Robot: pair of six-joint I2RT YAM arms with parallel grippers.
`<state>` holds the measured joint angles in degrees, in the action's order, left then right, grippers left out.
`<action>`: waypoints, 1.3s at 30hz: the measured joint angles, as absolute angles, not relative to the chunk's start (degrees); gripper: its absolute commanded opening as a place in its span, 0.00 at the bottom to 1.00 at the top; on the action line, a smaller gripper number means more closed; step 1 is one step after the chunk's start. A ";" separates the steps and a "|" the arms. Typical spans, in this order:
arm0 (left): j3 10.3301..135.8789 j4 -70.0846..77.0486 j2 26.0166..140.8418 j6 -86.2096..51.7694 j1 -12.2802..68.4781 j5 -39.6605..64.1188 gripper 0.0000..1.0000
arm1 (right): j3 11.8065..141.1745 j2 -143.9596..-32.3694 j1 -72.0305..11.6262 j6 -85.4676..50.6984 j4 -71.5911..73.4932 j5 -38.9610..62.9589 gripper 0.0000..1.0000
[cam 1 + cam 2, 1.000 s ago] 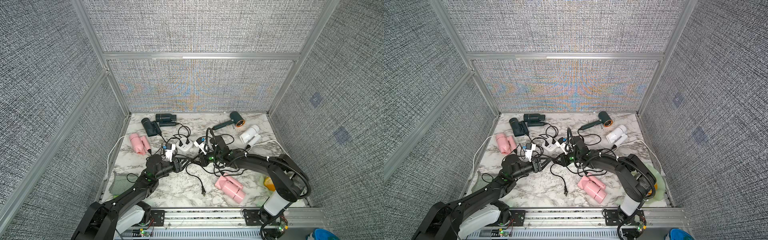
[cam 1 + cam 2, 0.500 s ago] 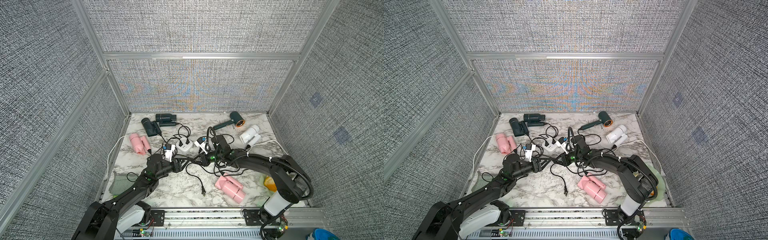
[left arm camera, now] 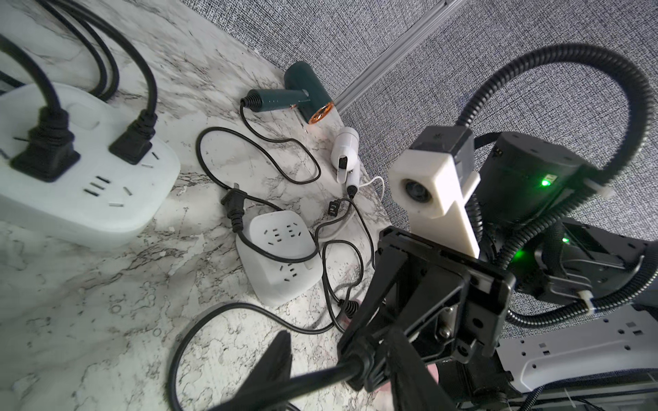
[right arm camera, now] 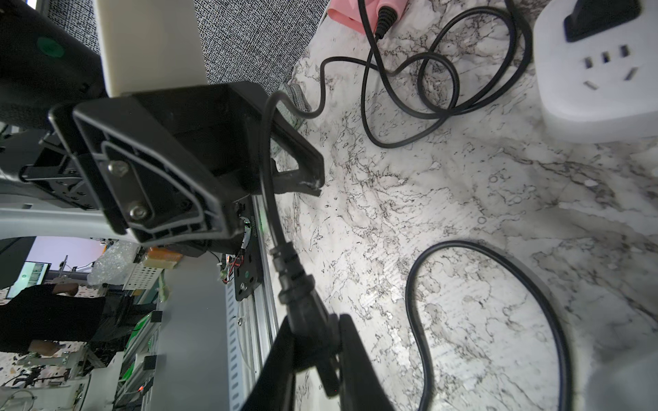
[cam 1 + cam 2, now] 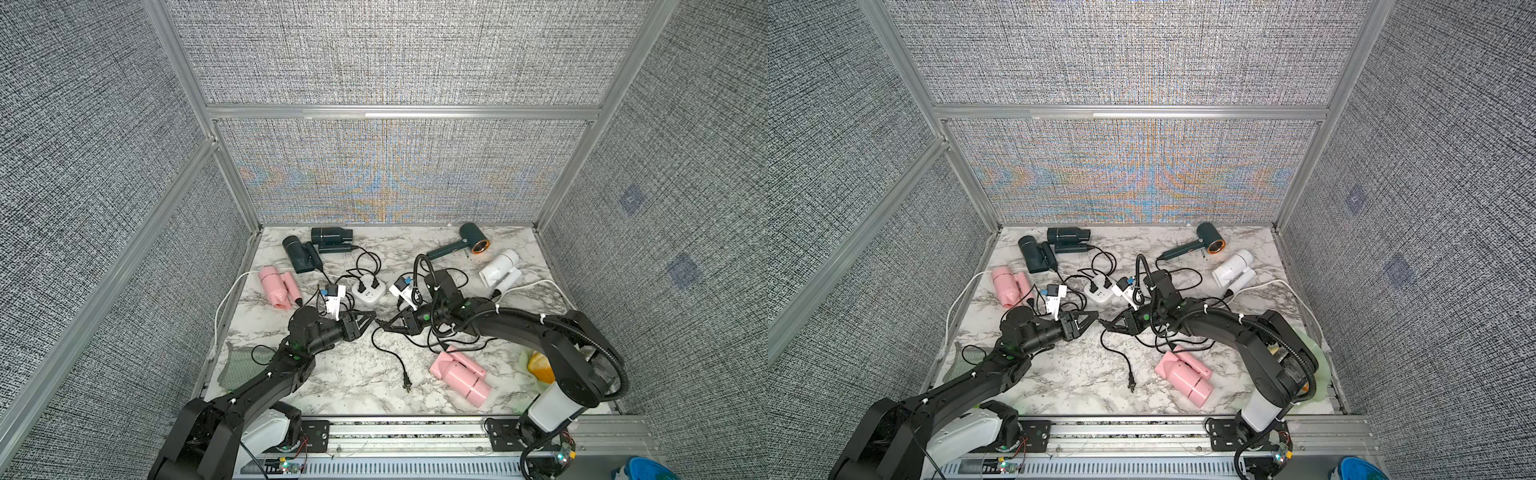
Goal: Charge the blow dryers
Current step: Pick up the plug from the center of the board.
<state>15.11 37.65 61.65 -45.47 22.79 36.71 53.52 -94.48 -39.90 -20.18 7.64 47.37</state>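
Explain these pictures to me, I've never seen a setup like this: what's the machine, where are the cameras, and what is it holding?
These are two black robot arms on a rail at the near edge of a marble-look table, each ending in a two-fingered gripper. The two wide pictures come from one camera pair overhead; the two close-ups come from cameras on the arms' wrists. On the table lie six hair dryers: three dark, two pink, one white, with black cords, plus two white socket blocks; one block already has two plugs in it. The right gripper is pinching a black plug. The left gripper faces it with jaws apart, that plug's cord running close by, apparently gripping nothing.
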 measured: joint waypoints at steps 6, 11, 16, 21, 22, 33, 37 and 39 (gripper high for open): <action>13.87 41.06 61.76 -47.66 21.76 38.13 0.30 | 51.66 -94.89 -39.90 -21.89 9.82 48.99 0.00; 13.47 43.42 61.82 -48.66 21.61 38.13 0.24 | 51.29 -95.44 -39.90 -23.29 12.03 49.76 0.00; 13.61 44.66 62.39 -49.56 21.61 38.54 0.17 | 51.24 -96.01 -39.90 -24.12 13.54 49.84 0.05; 14.63 42.09 61.52 -49.28 21.61 37.67 0.08 | 51.48 -95.74 -39.92 -24.64 13.21 48.07 0.37; 15.46 40.14 60.84 -48.75 21.61 36.99 0.06 | 51.79 -95.24 -39.94 -24.12 11.97 46.61 0.42; 23.53 18.28 57.60 -42.15 21.28 25.76 0.05 | 56.73 -88.18 -46.33 -13.98 -3.84 23.94 0.50; 24.29 14.52 57.58 -41.52 21.28 24.01 0.05 | 60.18 -88.99 -50.02 -11.20 -8.12 16.36 0.49; 24.53 13.21 57.54 -41.30 21.28 23.94 0.05 | 61.52 -90.13 -50.96 -10.63 -9.19 13.91 0.48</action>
<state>24.53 13.21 57.54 -41.30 21.28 23.94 61.52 -90.13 -50.96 -10.63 -9.19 13.91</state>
